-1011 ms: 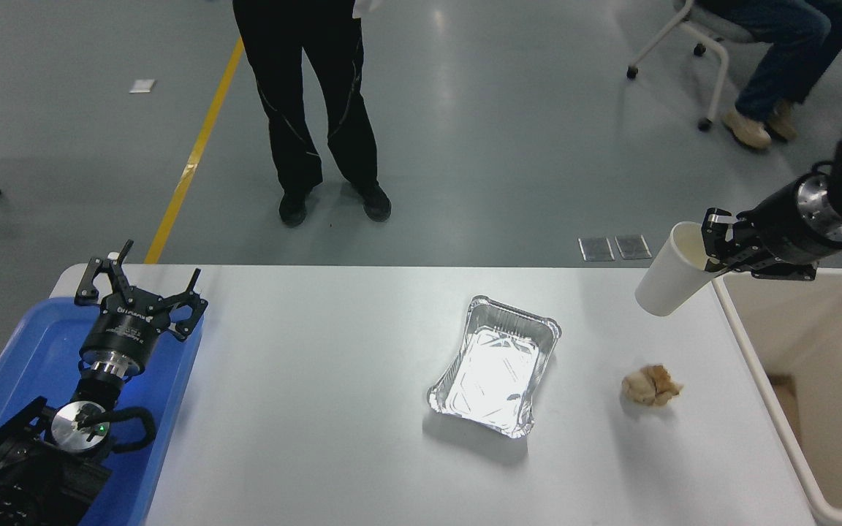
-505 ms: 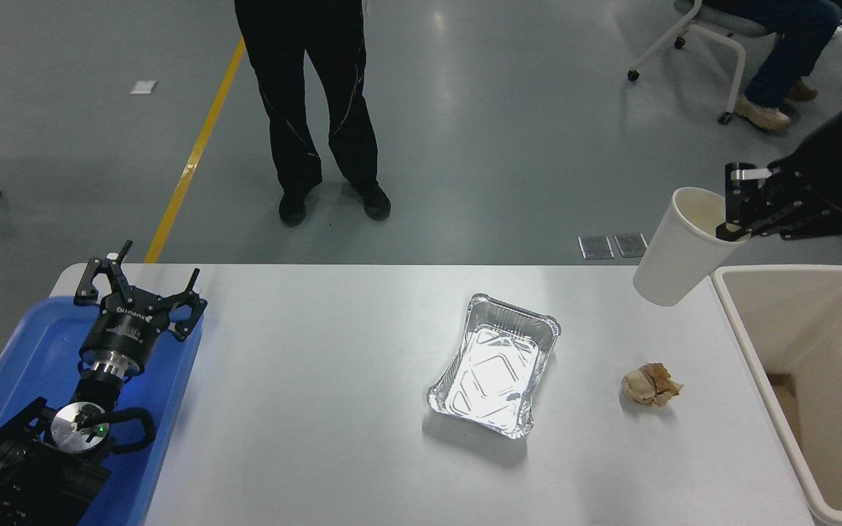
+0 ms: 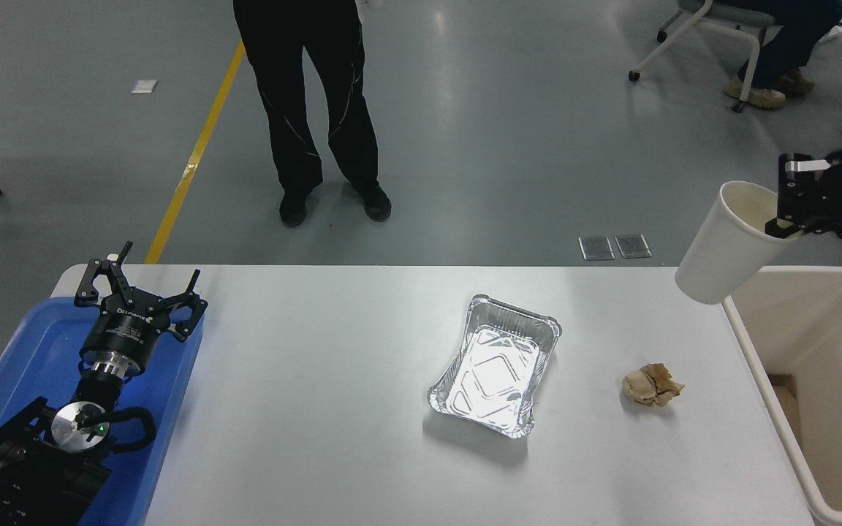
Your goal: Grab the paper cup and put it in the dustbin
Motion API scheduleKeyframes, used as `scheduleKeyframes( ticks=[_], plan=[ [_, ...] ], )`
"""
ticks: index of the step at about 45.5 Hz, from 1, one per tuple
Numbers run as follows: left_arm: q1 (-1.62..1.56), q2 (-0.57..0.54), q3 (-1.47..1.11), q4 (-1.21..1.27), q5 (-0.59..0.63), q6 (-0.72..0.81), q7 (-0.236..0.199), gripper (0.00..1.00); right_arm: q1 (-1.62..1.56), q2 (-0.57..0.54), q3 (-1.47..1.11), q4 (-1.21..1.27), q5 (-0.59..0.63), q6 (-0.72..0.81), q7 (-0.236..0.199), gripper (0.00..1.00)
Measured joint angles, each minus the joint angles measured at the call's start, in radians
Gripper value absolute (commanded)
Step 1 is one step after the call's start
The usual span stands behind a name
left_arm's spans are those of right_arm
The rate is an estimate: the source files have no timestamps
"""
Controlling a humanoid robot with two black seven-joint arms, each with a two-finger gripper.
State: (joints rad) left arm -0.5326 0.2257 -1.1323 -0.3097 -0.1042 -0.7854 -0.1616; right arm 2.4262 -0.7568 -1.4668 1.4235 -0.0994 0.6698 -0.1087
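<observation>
The white paper cup [image 3: 729,245] hangs tilted in the air at the right, its bottom over the table's far right corner beside the dustbin's far left corner. My right gripper [image 3: 785,212] is shut on the cup's rim, one finger inside the mouth. The cream-white dustbin [image 3: 757,358] stands at the table's right end, its right side cut off by the picture edge. My left gripper [image 3: 139,288] is parked open over the blue tray at the lower left.
A silver foil tray [image 3: 495,365] lies mid-table and a crumpled tan paper wad [image 3: 652,384] lies right of it. A blue tray [image 3: 19,365] is at the left end. One person stands beyond the far edge; another sits at the top right.
My right gripper has carried the cup up and to the right, from beside the bin's left rim toward the space over the bin's far left corner. The left arm has stayed still.
</observation>
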Motion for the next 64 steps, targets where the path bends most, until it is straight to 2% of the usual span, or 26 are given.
scheduleKeyframes(
  ticks=[15, 33, 51, 64],
  plan=[
    [0.001, 0.000, -0.001, 0.000, 0.000, 0.000, -0.002, 0.99, -0.335, -0.106, 0.021, -0.163, 0.004, -0.220, 0.005, 0.00],
    [0.000, 0.000, -0.001, 0.000, 0.000, 0.000, -0.002, 0.99, -0.902, -0.129, 0.318, -0.447, 0.017, -0.460, 0.007, 0.00],
    [-0.001, 0.000, -0.001, 0.000, 0.000, 0.000, -0.001, 0.99, -1.349, -0.020, 0.632, -0.803, 0.018, -0.521, 0.007, 0.00],
    [-0.001, 0.000, -0.001, 0.000, 0.000, 0.000, -0.001, 0.99, -1.518, 0.080, 0.738, -0.997, 0.017, -0.561, 0.008, 0.00]
  ],
)
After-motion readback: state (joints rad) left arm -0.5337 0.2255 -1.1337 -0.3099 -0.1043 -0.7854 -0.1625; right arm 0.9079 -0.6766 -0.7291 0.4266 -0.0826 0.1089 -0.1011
